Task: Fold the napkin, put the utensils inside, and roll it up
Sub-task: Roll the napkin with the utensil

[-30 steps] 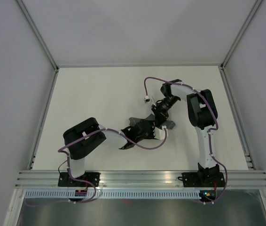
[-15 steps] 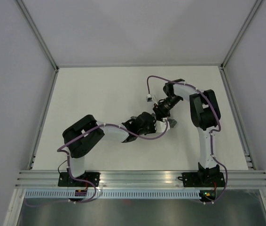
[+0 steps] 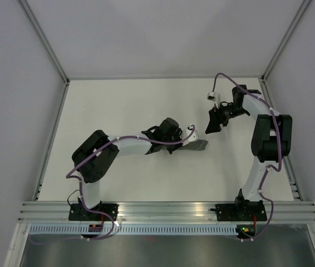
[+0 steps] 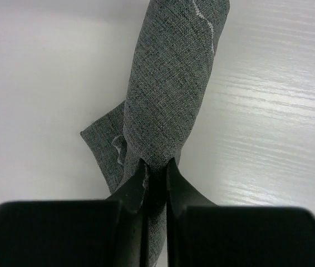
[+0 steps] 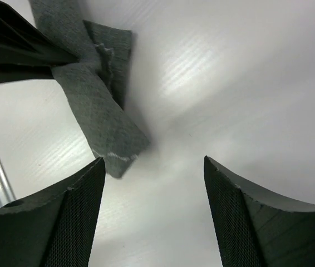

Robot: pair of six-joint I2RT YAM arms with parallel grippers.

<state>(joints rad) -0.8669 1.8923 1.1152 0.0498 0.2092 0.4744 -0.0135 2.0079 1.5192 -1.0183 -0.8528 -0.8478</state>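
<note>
The right fingers [image 5: 74,222] had let go and drawn back, wide and empty, the rolled napkin [image 4: 168,94] lying ahead of them on the tabletop [image 4: 269,111]. Only the left fingers [image 4: 132,192] pinched it near its middle; the rolling looked about finished.

No readable writing is showing in any of the three views; no text, label, brand, number or sign is coming through legibly on any surface.
</note>
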